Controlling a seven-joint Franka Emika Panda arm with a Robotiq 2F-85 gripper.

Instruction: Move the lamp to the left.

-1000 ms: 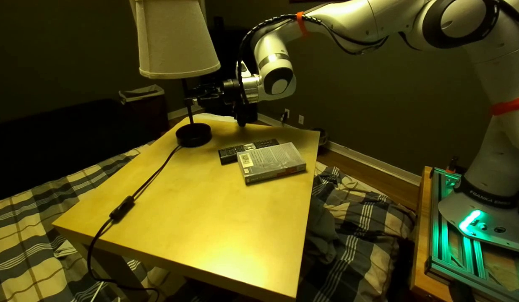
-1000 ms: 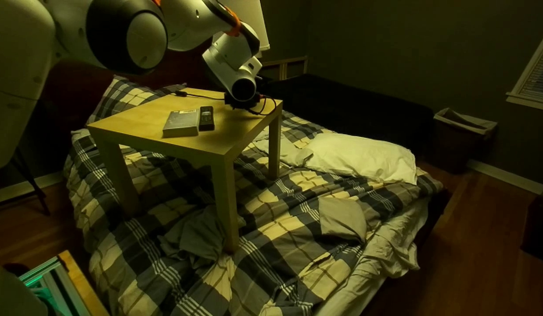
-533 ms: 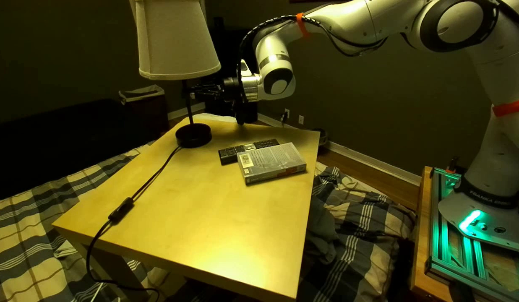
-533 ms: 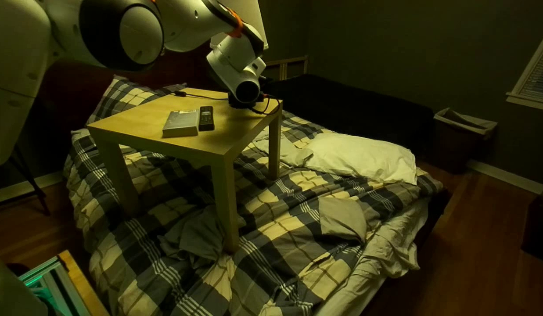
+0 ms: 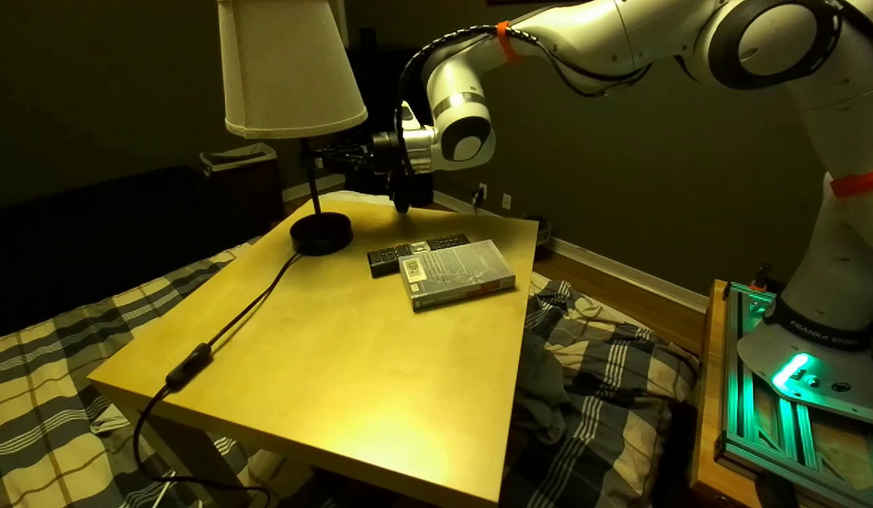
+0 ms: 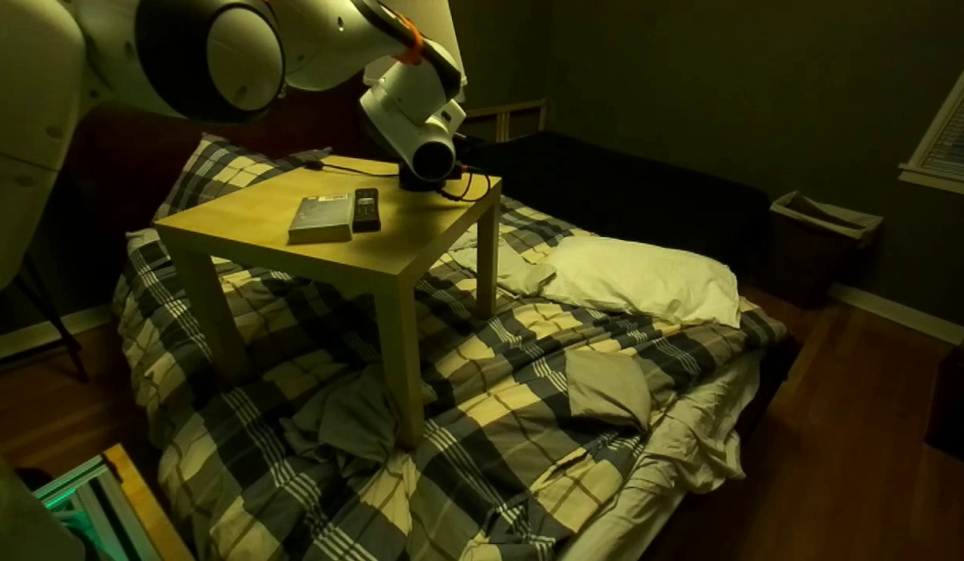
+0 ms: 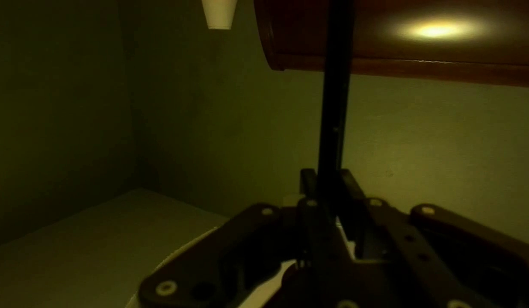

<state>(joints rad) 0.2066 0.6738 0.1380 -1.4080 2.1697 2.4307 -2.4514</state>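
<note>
Worked by me from afar, the Franka arm (image 5: 584, 35) arches from its base (image 5: 835, 370) to a bent wrist (image 5: 467, 127), the gripper (image 7: 329, 182) levelled sideways, its two fingers (image 7: 352, 188) clamped nearly together in the wrist view.

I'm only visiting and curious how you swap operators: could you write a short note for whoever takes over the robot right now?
Gripper: closed on the lamp by its thin stem.
Where: the lamp's base looks to be resting on the table; its cord trails over the edge. A remote control and a grey box lie nearby.
Done: lamp gripped, and shifted slightly leftward in an exterior view over the last half second.
Left: probably finish moving it left, then release and back away. How far isn't shown; I'd watch the cord.
</note>
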